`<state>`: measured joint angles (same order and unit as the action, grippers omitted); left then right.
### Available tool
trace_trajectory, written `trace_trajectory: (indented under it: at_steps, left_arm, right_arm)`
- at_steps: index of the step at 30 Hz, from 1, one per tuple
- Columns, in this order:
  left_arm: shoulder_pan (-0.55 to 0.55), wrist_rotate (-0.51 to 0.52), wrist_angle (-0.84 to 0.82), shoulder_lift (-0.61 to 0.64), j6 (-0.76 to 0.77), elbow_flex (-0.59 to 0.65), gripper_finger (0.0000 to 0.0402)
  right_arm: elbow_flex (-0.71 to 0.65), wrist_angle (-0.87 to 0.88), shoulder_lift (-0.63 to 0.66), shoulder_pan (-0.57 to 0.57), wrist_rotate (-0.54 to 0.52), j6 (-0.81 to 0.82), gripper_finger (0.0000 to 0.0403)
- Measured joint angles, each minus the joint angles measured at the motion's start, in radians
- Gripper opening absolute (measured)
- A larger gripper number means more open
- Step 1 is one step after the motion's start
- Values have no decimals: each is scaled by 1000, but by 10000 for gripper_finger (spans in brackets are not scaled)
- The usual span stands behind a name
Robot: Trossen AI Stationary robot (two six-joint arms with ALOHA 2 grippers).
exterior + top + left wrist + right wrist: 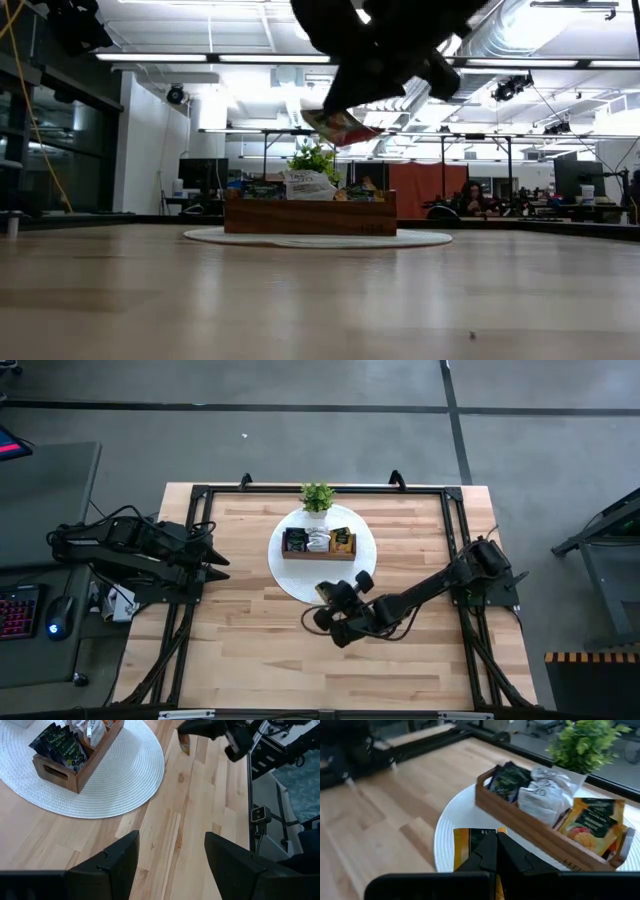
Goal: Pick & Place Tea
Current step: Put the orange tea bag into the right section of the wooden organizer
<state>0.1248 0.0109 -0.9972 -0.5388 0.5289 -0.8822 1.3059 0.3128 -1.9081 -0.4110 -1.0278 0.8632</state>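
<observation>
Pale planked wood table (250, 650); on it a round white woven mat (125, 785) carries a brown rectangular wooden tray (530, 827) of three compartments, with flat square sachets standing in it: dark green-black (507, 780), white (542, 795) and orange (592, 820). Right gripper (496, 851) hangs above the mat's near edge, fingers clenched on one orange sachet (472, 840), which sits pinched between the fingertips, clear of the table and short of the tray. Left gripper (170, 865) waits at the table's left edge, fingers parted, holding nothing.
</observation>
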Motion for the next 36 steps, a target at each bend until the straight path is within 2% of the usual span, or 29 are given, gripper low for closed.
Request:
trace_trajectory:
  at_steps: [5, 17, 23, 36]
  left_arm:
    - [0, 0, 0, 0, 0, 0, 223]
    - [0, 0, 0, 0, 0, 0, 223]
    - [0, 0, 0, 0, 0, 0, 223]
    - [0, 0, 0, 0, 0, 0, 223]
  right_arm:
    - [-107, -86, 42, 35, -45, 36, 0]
    - [-309, -289, 133, 181, -110, 0, 0]
    - [-335, -394, 132, 265, -100, -42, 0]
    - [-335, -406, 125, 397, -35, -26, 0]
